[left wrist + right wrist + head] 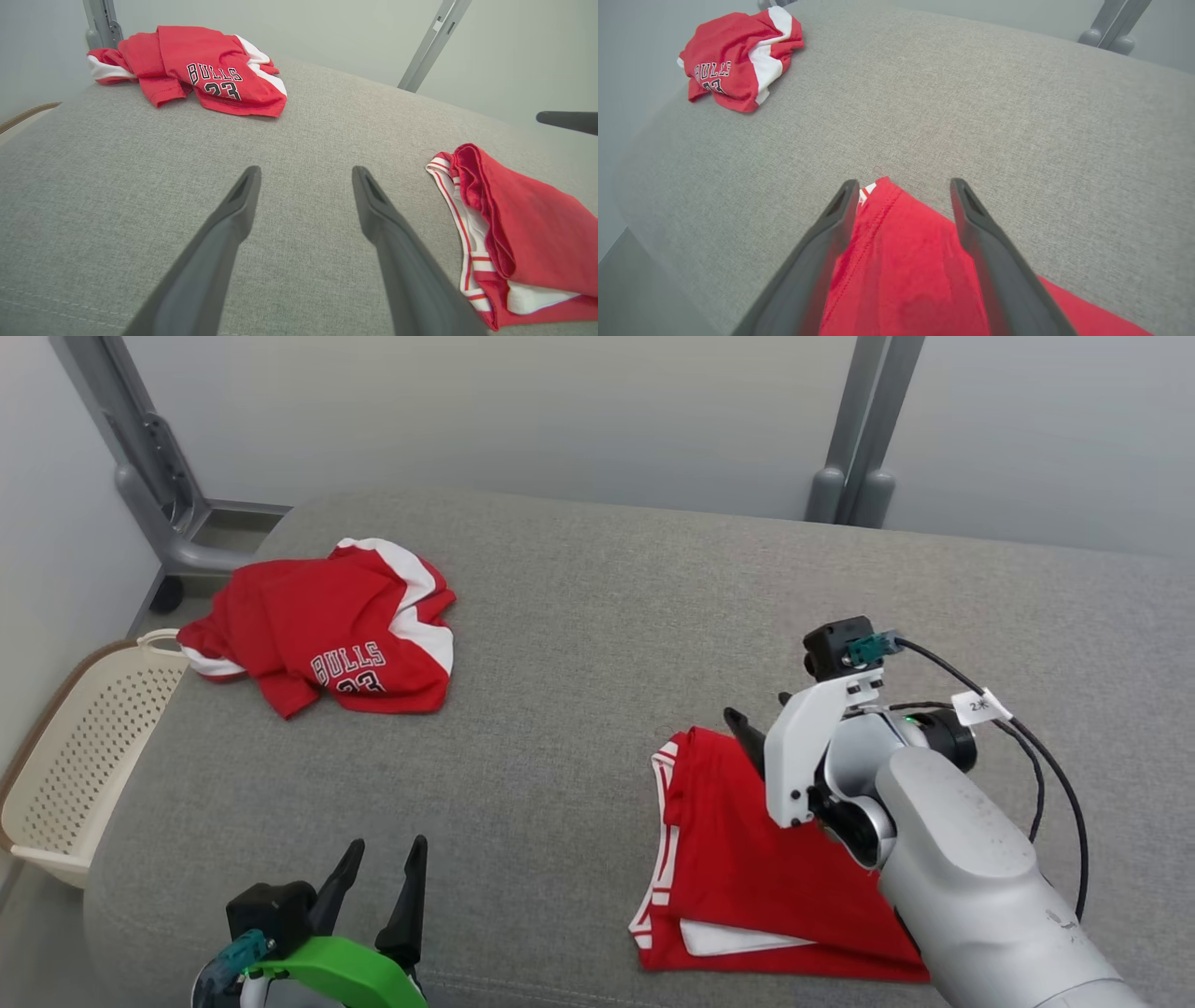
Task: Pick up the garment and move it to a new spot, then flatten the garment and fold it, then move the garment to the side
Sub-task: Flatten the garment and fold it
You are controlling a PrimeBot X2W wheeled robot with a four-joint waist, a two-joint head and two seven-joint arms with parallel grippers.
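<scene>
I am looking down on a wide grey fabric cushion (597, 644) that takes up most of the head view, with a pale wall behind it. Two grey metal frame legs stand at its back, one at far left (149, 457) and one at far right (864, 429).

The folded red garment (747, 877) lies flat on the near right part of the cushion. It is red with white striped trim along its left edge and a white layer showing at its near edge.

My pale right arm (971, 868) reaches over this garment from the lower right. In the right wrist view, the right gripper (903, 186) has its two dark fingers spread apart over the garment's far corner. Red cloth shows between them, but they are not clamped on it.

A crumpled red and white Bulls jersey (327, 635) sits at the far left of the cushion, well apart from the folded garment.

A cream perforated basket (84, 756) stands on the floor beside the cushion's left edge.

The left gripper (386, 846) is at the lower left, its fingers apart over bare cushion and holding nothing.
</scene>
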